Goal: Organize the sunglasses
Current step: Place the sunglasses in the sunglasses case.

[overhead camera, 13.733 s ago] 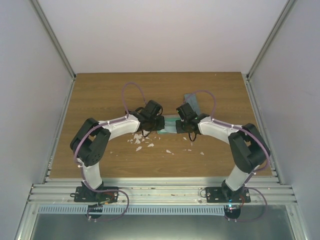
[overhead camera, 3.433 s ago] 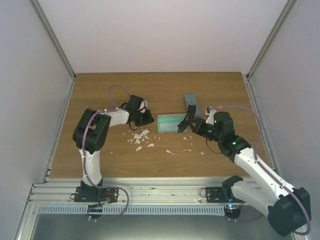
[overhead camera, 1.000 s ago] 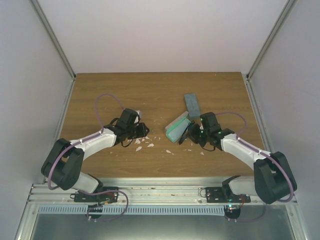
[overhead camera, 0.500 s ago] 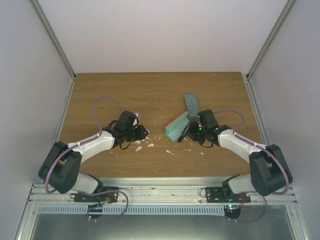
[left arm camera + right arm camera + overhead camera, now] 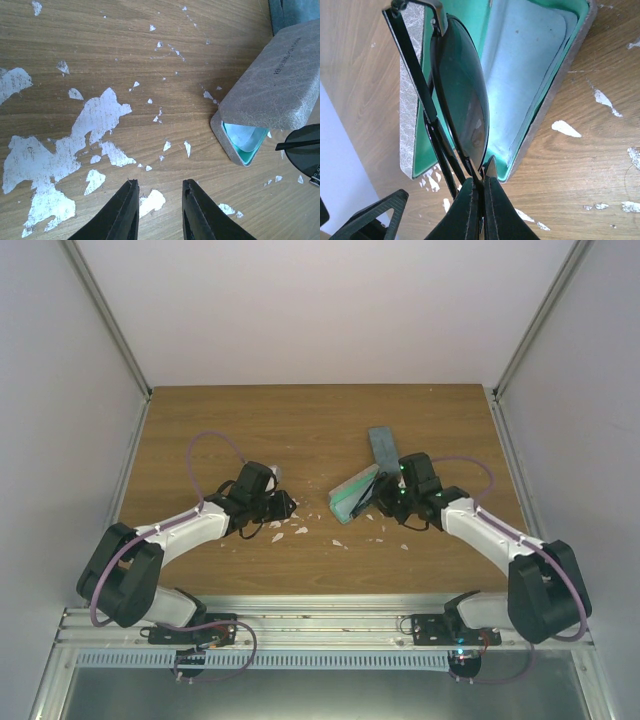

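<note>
Sunglasses (image 5: pixel 465 95) with a thin black wire frame and dark round lenses hang clamped in the right gripper (image 5: pixel 481 182), at the open mouth of the flat grey teal-lined case (image 5: pixel 275 80), right of centre on the wooden tabletop (image 5: pixel 100 50). Left gripper (image 5: pixel 159 187) hovers nearby, fingers apart, empty.

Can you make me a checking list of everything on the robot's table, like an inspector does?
Surface: wooden table, scuffed with white patches.
Job's things: sunglasses with dark lenses, held at the mouth of an open grey case, which is green inside with a pale blue cloth in it. A blue-grey case lies behind. Only one pair seen.
Clutter: nothing seen.
Hands: right hand pinches the sunglasses by the frame; left hand is a little open and empty, over the table.
Cables: purple cables loop along both arms.
Surroundings: plain white walls; metal rail at the near edge.
</note>
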Controlling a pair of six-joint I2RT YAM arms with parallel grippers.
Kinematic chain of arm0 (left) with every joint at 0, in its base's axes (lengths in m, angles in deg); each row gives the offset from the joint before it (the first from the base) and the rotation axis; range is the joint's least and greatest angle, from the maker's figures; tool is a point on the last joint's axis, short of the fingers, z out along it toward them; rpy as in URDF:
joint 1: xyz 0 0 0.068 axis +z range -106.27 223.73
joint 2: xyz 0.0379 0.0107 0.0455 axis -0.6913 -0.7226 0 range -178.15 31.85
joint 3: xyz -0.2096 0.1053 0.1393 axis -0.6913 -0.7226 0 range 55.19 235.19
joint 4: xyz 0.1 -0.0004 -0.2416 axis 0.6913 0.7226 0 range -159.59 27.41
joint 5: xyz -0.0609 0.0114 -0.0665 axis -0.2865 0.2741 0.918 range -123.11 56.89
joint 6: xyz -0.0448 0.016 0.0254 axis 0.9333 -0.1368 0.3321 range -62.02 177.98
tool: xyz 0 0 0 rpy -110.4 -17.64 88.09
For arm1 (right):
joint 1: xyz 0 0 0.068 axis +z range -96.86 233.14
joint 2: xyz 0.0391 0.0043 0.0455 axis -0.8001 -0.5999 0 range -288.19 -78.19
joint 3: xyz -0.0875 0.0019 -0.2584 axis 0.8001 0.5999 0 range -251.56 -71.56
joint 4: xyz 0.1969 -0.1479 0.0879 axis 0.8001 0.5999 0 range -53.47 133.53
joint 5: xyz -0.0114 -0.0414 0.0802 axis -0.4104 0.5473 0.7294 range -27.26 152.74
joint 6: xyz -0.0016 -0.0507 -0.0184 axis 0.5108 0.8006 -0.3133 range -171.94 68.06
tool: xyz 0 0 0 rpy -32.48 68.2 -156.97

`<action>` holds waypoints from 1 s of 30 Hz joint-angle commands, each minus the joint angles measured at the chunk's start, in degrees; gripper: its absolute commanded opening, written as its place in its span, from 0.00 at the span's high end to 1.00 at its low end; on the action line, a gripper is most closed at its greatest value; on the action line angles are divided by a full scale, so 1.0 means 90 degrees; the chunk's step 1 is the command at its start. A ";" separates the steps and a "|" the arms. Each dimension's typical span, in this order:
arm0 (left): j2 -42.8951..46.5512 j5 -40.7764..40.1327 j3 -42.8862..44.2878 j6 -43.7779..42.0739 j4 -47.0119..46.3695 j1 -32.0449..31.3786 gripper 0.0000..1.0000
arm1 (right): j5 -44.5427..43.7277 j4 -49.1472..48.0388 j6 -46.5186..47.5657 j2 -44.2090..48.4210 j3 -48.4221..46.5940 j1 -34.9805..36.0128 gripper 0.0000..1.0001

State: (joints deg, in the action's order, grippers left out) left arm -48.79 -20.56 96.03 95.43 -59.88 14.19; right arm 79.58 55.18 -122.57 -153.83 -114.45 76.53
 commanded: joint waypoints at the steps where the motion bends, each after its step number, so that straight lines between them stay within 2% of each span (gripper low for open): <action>1: -0.0033 -0.0006 0.0014 -0.0079 -0.0181 -0.0029 0.74 | 0.0259 -0.0003 -0.0285 -0.0072 -0.0222 -0.0058 0.98; 17: -0.0034 -0.0057 0.0009 -0.0024 -0.0074 -0.0028 0.74 | 0.1144 -0.0705 -0.1094 -0.0985 -0.0088 -0.0070 0.96; 30: -0.0164 -0.0056 0.0069 -0.0050 -0.0045 -0.0028 0.74 | 0.0494 -0.0345 -0.1500 -0.0770 0.0072 -0.0098 0.95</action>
State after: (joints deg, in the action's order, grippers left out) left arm -49.40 -20.58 96.03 95.47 -59.46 14.19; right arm 86.60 50.53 -134.13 -162.40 -114.26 76.53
